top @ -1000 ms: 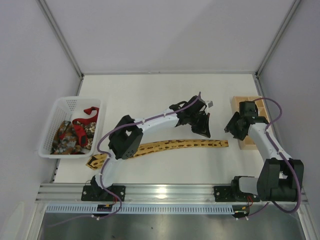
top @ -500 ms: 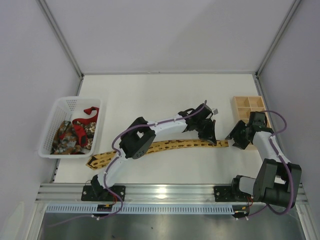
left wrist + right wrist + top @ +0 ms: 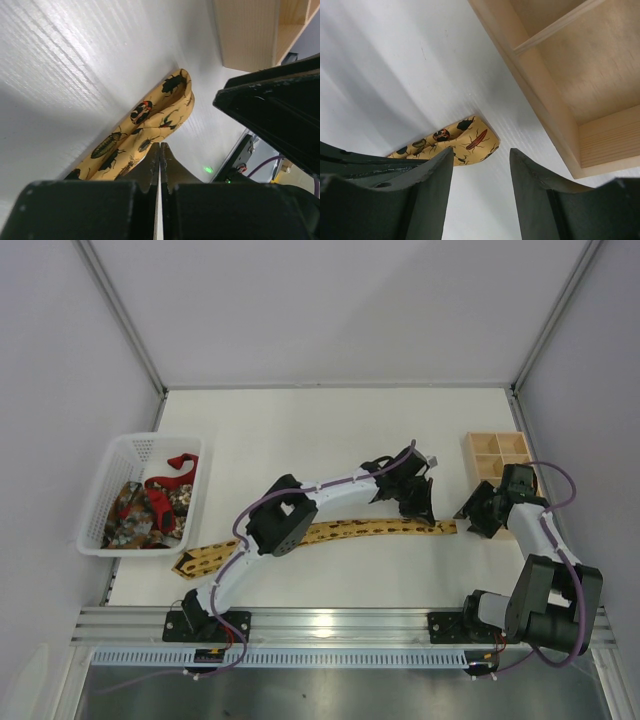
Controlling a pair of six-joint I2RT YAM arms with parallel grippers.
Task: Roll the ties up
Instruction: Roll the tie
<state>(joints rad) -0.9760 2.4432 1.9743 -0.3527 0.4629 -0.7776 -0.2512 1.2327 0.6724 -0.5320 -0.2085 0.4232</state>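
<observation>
Barely started imo. Yellow tie (image 3: 340,531) lies flat, unrolled, near table's (image 3: 330,430) front edge, tip by wooden box (image 3: 497,452). Left gripper (image 3: 424,512) fully closed over it, right gripper (image 3: 472,512) half open at tip, holding nothing. Red tie (image 3: 176,464) + patterned tie (image 3: 128,517) in basket (image 3: 95,502), left edge.

White bench (image 3: 330,430), matte, bare across the far half. Yellow tie (image 3: 360,529) with dark insect print lies flat on it in a long shallow arc, left to right. Its right tip is doubled over, near the wooden tray (image 3: 468,452) but apart from it. White basket (image 3: 100,495) sits at the left edge, near the tie's left end.
</observation>
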